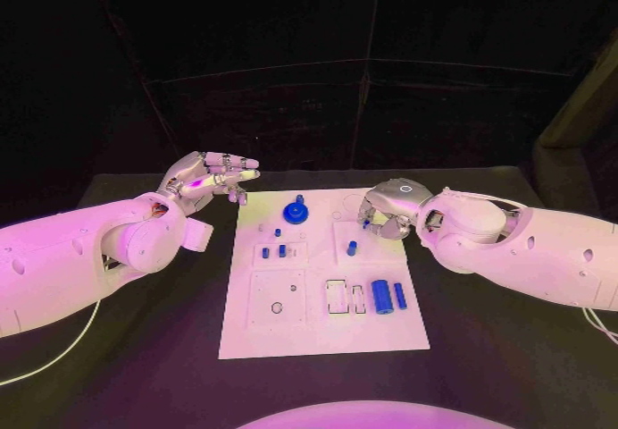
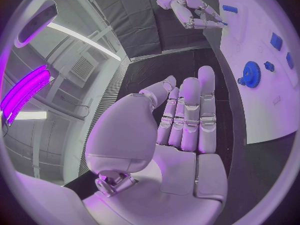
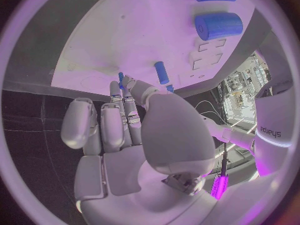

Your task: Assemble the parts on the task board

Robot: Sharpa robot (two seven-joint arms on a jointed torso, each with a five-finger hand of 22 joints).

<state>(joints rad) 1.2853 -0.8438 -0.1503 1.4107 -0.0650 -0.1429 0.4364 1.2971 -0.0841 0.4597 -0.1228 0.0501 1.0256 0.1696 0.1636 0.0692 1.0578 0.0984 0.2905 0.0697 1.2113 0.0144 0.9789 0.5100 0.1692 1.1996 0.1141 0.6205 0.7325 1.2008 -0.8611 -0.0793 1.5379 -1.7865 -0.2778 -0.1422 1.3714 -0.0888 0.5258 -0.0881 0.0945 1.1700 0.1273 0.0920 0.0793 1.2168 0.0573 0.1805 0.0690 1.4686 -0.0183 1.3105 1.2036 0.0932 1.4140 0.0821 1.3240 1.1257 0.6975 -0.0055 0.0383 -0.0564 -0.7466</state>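
The white task board (image 1: 322,335) lies in the middle of the table. My right hand (image 1: 387,210) hovers over its far right part and pinches a thin blue pin (image 3: 120,78) between thumb and fingertips, close above the board; the same hand (image 2: 197,12) shows in the left wrist view. A short blue peg (image 1: 352,248) stands just beside it. A blue gear (image 1: 296,212) sits at the far middle, also seen as the gear (image 2: 251,75). My left hand (image 1: 206,179) floats off the board's far left corner, fingers extended and holding nothing.
Small blue pegs (image 1: 267,253) stand in the board's left middle. A thick blue cylinder (image 1: 381,295) and a thinner one (image 1: 401,296) lie at the near right, beside rectangular slots (image 1: 338,297). Black table surrounds the board.
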